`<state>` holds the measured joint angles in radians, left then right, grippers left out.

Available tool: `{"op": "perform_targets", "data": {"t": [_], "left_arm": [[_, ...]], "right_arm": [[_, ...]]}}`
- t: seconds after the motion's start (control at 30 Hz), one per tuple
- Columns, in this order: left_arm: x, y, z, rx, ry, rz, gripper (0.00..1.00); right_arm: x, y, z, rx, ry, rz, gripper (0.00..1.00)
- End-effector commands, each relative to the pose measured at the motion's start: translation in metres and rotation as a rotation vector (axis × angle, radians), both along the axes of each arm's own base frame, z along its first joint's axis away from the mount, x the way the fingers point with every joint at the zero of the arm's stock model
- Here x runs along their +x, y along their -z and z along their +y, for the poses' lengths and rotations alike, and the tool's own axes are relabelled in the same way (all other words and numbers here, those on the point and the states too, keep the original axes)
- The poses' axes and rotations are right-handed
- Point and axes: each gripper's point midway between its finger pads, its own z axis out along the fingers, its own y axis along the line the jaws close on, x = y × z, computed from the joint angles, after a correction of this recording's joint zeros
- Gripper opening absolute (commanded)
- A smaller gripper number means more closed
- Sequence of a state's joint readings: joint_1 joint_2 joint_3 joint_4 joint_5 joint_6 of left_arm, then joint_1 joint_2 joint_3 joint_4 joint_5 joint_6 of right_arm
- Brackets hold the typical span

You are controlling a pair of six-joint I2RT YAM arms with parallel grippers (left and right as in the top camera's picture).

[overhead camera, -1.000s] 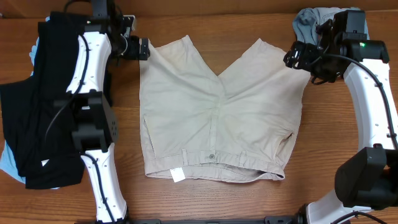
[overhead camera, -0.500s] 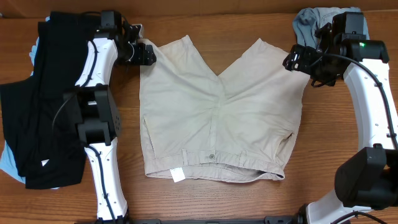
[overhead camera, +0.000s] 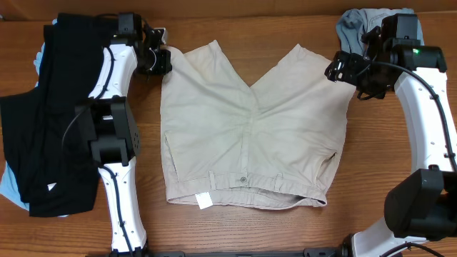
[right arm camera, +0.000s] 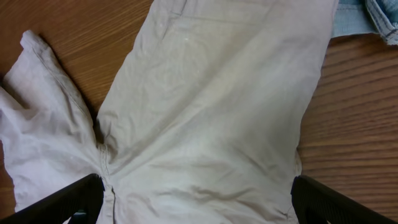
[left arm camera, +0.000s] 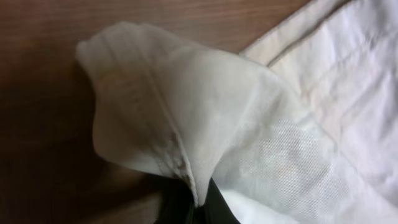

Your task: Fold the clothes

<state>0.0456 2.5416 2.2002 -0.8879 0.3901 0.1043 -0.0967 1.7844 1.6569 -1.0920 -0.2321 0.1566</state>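
**Overhead.** The shorts (overhead camera: 243, 135) lie flat in the middle, waistband toward me, between the black pile (overhead camera: 36, 143) and the denim (overhead camera: 353, 28). My left gripper (overhead camera: 160, 60) sits on the far left hem corner. My right gripper (overhead camera: 343, 69) hovers over the other leg's hem.

**Left wrist.** The jaws are closed on a raised peak of hem. Only a thin edge is caught, so I judge it may slip when lifted.

**Right wrist.** The fingers (right arm camera: 74, 199) are spread wide and hold nothing. Lifting from one side alone would skew the fold.
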Motion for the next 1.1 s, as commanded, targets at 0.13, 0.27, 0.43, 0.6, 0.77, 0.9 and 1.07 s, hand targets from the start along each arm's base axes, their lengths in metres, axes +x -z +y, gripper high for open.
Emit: {"op": "perform_targets", "data": {"t": [0.13, 0.27, 0.43, 0.6, 0.77, 0.9, 1.07], "left_arm": [[-0.007, -0.074, 0.023, -0.024, -0.045, 0.030, 0.04], [-0.027, -0.103, 0.034, 0.006, -0.034, 0.062, 0.04], [-0.039, -0.093, 0.038, 0.054, -0.021, 0.118, 0.05], [-0.047, -0.085, 0.027, 0.055, 0.015, 0.156, 0.26], [-0.047, -0.103, -0.004, -0.065, 0.067, 0.128, 0.30], [-0.037, -0.138, -0.043, -0.180, 0.145, 0.016, 0.42], [-0.005, -0.147, -0.082, -0.058, 0.190, -0.150, 0.70]], "right_arm": [[0.003, -0.006, 0.001, 0.002, -0.002, -0.022, 1.00], [0.003, -0.006, 0.001, 0.003, -0.003, -0.022, 1.00], [0.003, -0.006, 0.001, 0.003, -0.003, -0.023, 1.00], [0.003, -0.006, 0.001, 0.003, -0.003, -0.023, 1.00], [0.004, -0.007, 0.001, 0.002, -0.003, -0.026, 1.00], [0.004, -0.007, 0.001, 0.002, -0.003, -0.026, 1.00], [0.004, -0.007, 0.001, 0.002, -0.003, -0.026, 1.00]]}}
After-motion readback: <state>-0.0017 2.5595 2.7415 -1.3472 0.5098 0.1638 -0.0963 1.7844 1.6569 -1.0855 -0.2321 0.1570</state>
